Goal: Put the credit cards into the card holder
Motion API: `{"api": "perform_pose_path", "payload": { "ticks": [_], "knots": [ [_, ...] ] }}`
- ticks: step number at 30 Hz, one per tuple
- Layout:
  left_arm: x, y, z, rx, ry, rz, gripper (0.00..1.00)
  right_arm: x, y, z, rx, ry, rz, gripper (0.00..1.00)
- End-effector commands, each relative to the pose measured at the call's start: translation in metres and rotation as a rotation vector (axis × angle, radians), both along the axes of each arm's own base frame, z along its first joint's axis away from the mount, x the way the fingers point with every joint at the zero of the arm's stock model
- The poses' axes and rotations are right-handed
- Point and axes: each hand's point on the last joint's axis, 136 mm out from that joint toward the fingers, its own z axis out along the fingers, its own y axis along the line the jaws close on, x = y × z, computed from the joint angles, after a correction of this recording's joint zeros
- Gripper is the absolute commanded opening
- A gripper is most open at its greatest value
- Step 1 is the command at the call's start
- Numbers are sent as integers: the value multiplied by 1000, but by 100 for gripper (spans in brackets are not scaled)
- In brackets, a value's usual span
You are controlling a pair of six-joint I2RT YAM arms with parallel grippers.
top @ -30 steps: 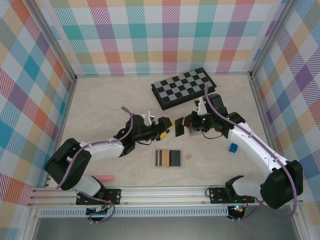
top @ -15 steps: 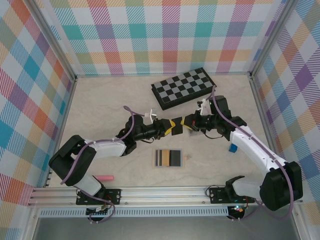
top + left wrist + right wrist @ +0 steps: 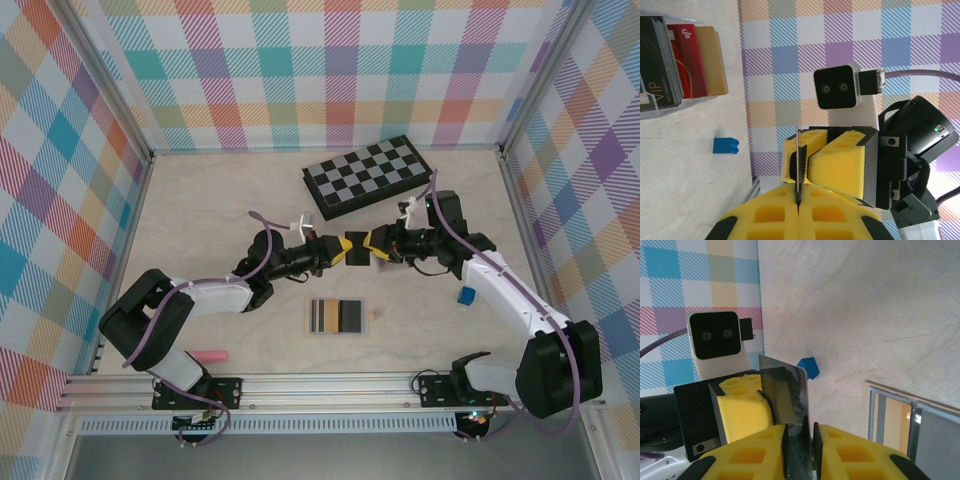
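While both arms meet above the pale marbled table (image 3: pixel 200 220), the left gripper (image 3: pixel 344 249) pinches a grey credit card (image 3: pixel 357 249) and the right gripper opens around it. In the tray (image 3: pixel 680 106), a black card (image 3: pixel 660 65) reads "VIP"; the red card (image 3: pixel 687 60) possibly shows a "J". Plaid walls (image 3: pixel 330 70) surround.

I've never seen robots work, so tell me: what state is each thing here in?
Left tool: shut on grey card.
Right tool: around that card; grip opening.
Tray: holding other cards.
Chessboard: lying flat.
Blue block: lying loose.
Pink pen: lying loose.
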Motion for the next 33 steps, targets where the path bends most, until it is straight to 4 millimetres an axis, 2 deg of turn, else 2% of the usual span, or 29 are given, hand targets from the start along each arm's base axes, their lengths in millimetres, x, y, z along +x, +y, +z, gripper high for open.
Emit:
{"api": "perform_pose_path", "payload": {
  "ticks": [1,4,8,9,12,13,15,18,21,24,29,33],
  "knots": [
    [0,0,13,-46,-31,-9,0,-2,6,1,51,-8,55,22],
    [0,0,13,-47,-29,-10,0,-3,9,5,79,-14,77,16],
    [1,2,-1,1,0,6,0,-3,5,3,44,-24,67,8],
    [0,4,-8,33,14,13,14,-3,2,0,15,-25,55,7],
    [-4,16,-38,174,73,45,45,-3,-13,-18,-113,-13,7,6],
    [-6,22,-50,239,93,57,51,-4,-18,-24,-154,-10,-7,6],
    [-13,39,-73,390,126,89,58,-8,-28,-38,-220,-1,-25,6],
    [-27,71,-97,596,151,129,67,-18,-37,-60,-324,17,-45,4],
    [-37,93,-108,708,159,149,72,-30,-39,-77,-431,1,-42,5],
    [-46,105,-119,764,178,150,74,-40,-37,-90,-521,-21,-38,5],
    [-54,107,-134,797,208,129,75,-50,-26,-101,-638,-69,-7,3],
    [-56,106,-138,805,209,123,75,-53,-24,-108,-691,-90,-8,4]
  ]
}}
